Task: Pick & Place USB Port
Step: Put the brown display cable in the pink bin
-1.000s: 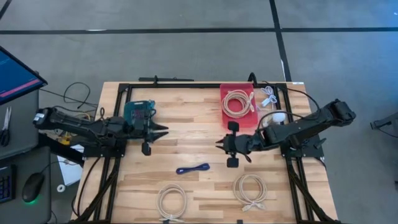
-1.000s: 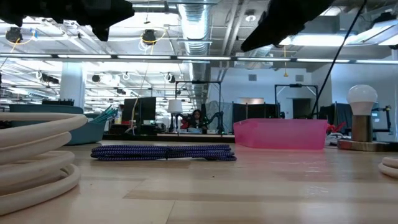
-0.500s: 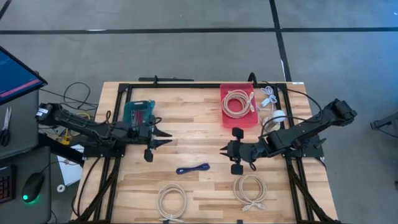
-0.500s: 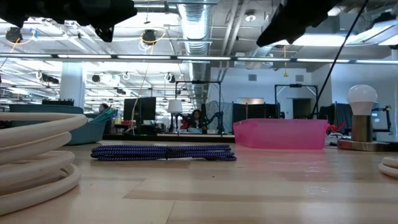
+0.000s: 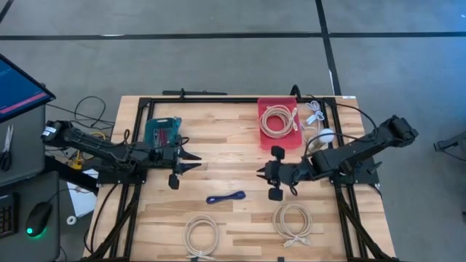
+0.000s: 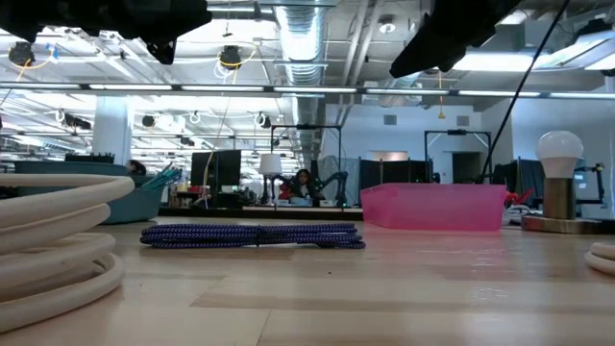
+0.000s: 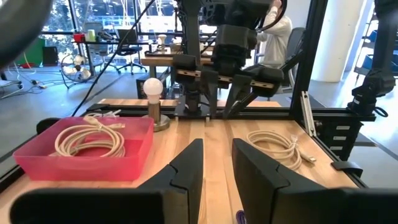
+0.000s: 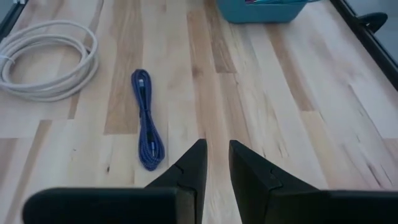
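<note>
A blue braided USB cable [image 5: 226, 197], folded into a short bundle, lies flat on the wooden table near its middle. It also shows in the right wrist view [image 8: 146, 121] and the low view [image 6: 252, 235]. My left gripper [image 5: 195, 161] hovers level, left of and beyond the cable, with a narrow gap between its fingers [image 7: 216, 146] and nothing in it. My right gripper [image 5: 258, 173] hovers right of and beyond the cable, slanting down. It is open a little [image 8: 216, 149] over bare wood beside the cable.
A red bin [image 5: 261, 131] holding a white cable coil stands at the far right, a teal bin [image 5: 162, 129] at the far left. Two white cable coils [image 5: 202, 236] [image 5: 293, 222] lie along the near edge. A bulb lamp [image 5: 324, 136] stands near the right arm.
My right gripper has rolled a little at the wrist while staying over the same stretch of table. The cable has not moved.
</note>
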Controlling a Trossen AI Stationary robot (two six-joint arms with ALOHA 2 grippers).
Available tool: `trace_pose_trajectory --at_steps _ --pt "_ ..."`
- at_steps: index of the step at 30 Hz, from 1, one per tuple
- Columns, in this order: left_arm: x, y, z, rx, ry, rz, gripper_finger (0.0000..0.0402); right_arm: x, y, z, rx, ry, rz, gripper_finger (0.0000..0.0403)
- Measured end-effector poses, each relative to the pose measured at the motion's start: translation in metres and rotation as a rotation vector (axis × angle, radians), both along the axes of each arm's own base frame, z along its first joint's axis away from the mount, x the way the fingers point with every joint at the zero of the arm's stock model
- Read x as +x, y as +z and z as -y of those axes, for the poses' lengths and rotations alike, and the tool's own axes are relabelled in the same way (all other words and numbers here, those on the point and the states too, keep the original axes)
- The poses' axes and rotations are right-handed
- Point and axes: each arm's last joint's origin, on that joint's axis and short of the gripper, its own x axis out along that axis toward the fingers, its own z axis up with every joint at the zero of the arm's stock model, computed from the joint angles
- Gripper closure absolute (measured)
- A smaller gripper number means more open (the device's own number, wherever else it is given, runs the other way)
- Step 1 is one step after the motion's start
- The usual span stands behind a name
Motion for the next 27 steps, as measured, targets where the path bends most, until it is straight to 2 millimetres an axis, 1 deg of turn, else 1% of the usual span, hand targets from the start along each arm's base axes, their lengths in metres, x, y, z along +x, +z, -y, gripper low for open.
trace_pose_trajectory --at_steps 14,27 --pt "0.000 0.000 0.000 -0.002 0.000 0.005 0.0317 0.005 0.001 0.011 0.009 -0.041 0.016 0.0344" --pt "0.000 0.002 0.000 -0.005 0.000 0.018 0.0317 0.006 0.004 0.010 0.020 -0.040 0.048 0.0344"
